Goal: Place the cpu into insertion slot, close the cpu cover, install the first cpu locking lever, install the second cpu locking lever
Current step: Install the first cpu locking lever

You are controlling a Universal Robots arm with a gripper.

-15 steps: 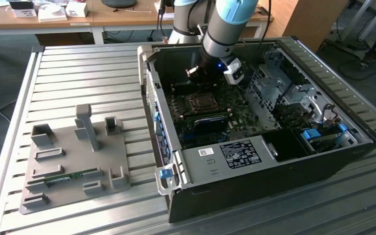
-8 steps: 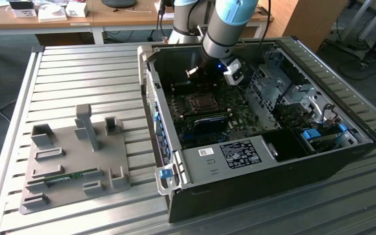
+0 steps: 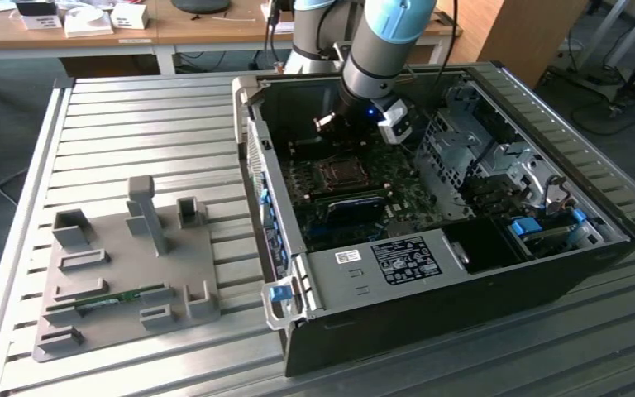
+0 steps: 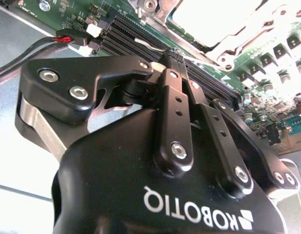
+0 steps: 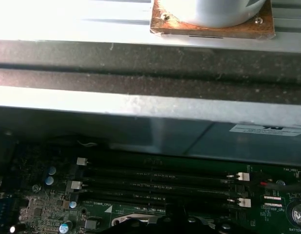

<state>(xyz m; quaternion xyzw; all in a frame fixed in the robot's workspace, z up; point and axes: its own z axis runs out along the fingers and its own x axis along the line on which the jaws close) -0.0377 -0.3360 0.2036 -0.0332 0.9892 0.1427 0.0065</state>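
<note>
- In the second wrist view the gripper [image 4: 172,61] has its two black fingers [image 4: 177,105] drawn together at the tips, with no gap visible between them and nothing seen clamped there.
- The fingertips hang just above the green motherboard [image 4: 267,63], beside the long dark memory slots [image 4: 141,36] and close to the silvery cpu cover [image 4: 223,48].
- Through the cover's window a bright, washed-out square surface shows; I cannot tell whether it is the cpu or the bare socket.
- In the exterior view the one arm [image 3: 389,37] reaches down into the open black computer case [image 3: 428,273], its gripper [image 3: 340,124] near the case's far wall.
- The insertion slot [image 3: 343,172] lies on the motherboard just in front of the gripper, between it and the case's near edge; its metal frame looks to be lying flat.
- In the first wrist view four memory slots [image 5: 160,183] run side by side below the case wall [image 5: 141,63].
- One grey fixture plate [image 3: 130,273] rests on the slatted metal table [image 3: 130,116], toward the exterior view's left, well apart from the case.
- One long green memory stick [image 3: 108,302] lies in the plate, near its front edge.
</note>
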